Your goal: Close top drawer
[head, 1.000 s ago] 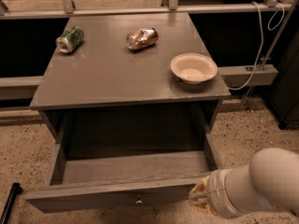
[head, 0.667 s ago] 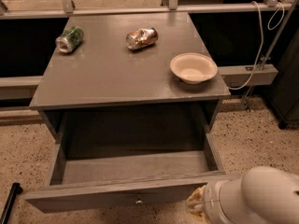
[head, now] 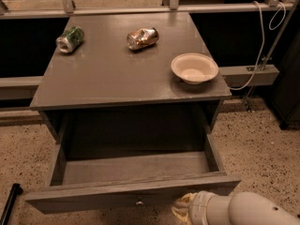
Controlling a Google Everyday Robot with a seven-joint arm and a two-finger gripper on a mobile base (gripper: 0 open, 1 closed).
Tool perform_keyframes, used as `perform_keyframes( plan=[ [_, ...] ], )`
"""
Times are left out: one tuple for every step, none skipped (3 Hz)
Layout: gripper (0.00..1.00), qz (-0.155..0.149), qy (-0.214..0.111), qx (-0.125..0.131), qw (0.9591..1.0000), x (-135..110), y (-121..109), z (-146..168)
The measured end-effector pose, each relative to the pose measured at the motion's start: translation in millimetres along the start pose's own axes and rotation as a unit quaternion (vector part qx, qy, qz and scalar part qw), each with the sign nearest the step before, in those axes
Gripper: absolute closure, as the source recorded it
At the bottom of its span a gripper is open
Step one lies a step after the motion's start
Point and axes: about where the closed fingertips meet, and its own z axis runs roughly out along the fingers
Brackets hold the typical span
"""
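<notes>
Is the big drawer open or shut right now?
Open. The top drawer is pulled far out from the cabinet, its inside floor showing. The end effector sits low by its front, right of the knob.

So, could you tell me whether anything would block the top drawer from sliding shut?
Nothing visible does. The top drawer is pulled out with nothing visible inside, and the cavity behind shows no object. The gripper sits low at the drawer's front, right of its knob.
</notes>
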Motion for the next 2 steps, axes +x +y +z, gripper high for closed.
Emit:
perform_keyframes(
  plan=[
    [1.00, 0.050, -0.057, 0.023, 0.9968, 2, -17, 14],
    [1.00, 0.054, -0.081, 0.035, 0.9946, 2, -27, 17]
  ],
)
